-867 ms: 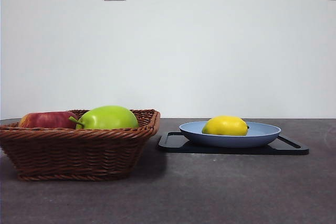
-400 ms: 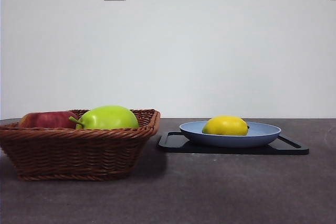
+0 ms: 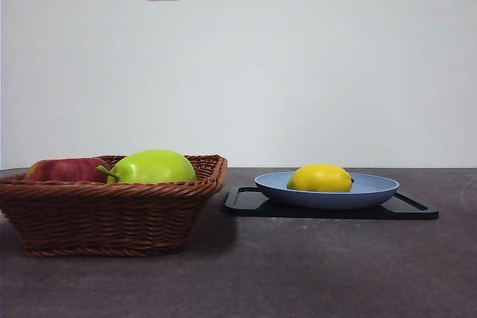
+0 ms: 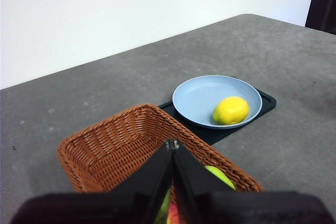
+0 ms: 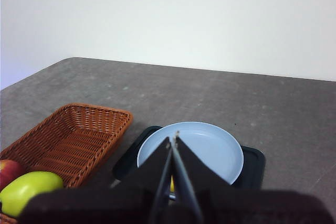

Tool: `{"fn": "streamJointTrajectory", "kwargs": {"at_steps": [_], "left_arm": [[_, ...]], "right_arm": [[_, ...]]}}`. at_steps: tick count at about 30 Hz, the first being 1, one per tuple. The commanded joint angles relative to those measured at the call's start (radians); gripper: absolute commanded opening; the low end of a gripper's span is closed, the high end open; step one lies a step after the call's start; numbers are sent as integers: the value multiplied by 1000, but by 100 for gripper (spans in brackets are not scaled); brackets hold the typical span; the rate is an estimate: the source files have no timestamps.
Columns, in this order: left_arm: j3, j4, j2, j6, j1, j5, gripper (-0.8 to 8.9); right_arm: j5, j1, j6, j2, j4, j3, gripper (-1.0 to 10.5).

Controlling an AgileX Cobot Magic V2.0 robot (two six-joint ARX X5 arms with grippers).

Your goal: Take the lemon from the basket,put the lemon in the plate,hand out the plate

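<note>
Fingers of the left gripper (image 4: pixel 172 142) are pressing together with no gap, and they are holding nothing. They are held up short of the basket (image 4: pixel 123 140). In front of them the green fruit (image 4: pixel 219 174) and a bit of the red apple (image 4: pixel 172 214) are sitting inside the basket. Past the fingertips, the lemon (image 4: pixel 230 110) is lying in the plate (image 4: pixel 197 95), and the plate is sitting on the black tray (image 4: pixel 262 103).

The right gripper (image 5: pixel 174 137) is also shutting its fingers tight, with nothing between them. It is held up short of the plate (image 5: pixel 215 148), and the lemon (image 5: pixel 171 184) is peeking out from behind its fingers. The basket (image 5: pixel 79 135) is off to one side of them.

In the front view, the basket (image 3: pixel 112 217) is standing closest. The lemon (image 3: pixel 320 178) is resting in the plate (image 3: pixel 373 188) a little farther back. No arm is showing there.
</note>
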Motion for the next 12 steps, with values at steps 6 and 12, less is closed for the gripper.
{"fn": "streamJointTrajectory", "kwargs": {"at_steps": [6,12], "left_arm": [[0,-66,-74,23,5,-16,8],[-30,-292,-297,3,143,-154,8]], "right_arm": [[3,7,12,0,10,3,4],[4,7,12,0,10,3,4]]}}
